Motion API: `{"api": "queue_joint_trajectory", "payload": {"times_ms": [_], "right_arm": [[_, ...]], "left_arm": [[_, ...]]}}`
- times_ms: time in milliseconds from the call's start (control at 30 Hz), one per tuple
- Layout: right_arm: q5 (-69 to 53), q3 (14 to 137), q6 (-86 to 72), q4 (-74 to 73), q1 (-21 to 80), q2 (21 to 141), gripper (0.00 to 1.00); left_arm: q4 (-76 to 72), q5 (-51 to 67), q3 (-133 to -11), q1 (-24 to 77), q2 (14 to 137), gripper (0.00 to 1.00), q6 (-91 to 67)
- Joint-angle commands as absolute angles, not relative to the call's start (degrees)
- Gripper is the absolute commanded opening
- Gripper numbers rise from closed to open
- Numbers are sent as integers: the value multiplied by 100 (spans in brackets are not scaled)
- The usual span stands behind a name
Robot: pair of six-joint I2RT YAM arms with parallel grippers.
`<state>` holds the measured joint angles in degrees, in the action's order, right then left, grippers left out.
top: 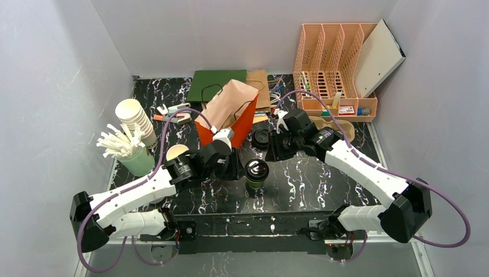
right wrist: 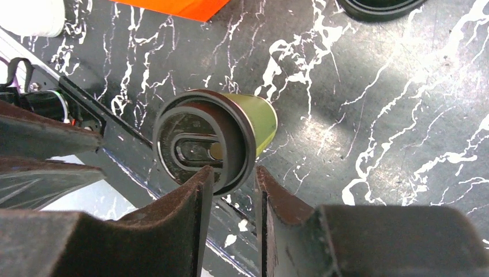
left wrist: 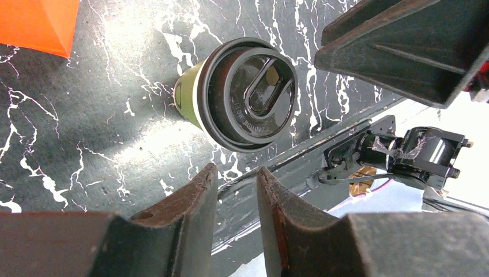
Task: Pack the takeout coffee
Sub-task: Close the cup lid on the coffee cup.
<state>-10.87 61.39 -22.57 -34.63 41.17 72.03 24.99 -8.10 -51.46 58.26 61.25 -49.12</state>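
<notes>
Top view: the takeout coffee (top: 256,172) stands upright and lidded at frame centre, flanked by my left gripper (top: 232,163) and right gripper (top: 277,149). The orange bag (top: 245,121) gapes just above.
Left wrist: cup in upper centre; jaws slightly parted, empty.
Right wrist: cup centre-left; jaws slightly parted, empty, probably lining up a grasp.

The left arm (top: 132,193) reaches from its near-left base up and to the right, its wrist bent toward the middle of the table. The left gripper (top: 232,166) points right, its jaws a narrow gap apart. The right arm (top: 369,170) stretches from the near right toward the far left. The right gripper (top: 274,151) angles down and left, its jaws also only slightly parted.
</notes>
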Motion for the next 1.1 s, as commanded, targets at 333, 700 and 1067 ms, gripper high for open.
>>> {"api": "queue_joint_trajectory", "payload": {"times_ms": [333,700,1067], "right_arm": [[-1092,5569,-2580,-2858,3894,6663,37],[-1200,5232,-2803,-2451,3817,6447,34],[-1522,4974,-3101,-2206,3806,6409,39]], "left_arm": [[3562,-1301,-5187,5854,5229,35,-5363],[1730,-1756,-3505,6178,4759,30,-6491],[210,-1724,-3028,6196,5024,36,-6500]]}}
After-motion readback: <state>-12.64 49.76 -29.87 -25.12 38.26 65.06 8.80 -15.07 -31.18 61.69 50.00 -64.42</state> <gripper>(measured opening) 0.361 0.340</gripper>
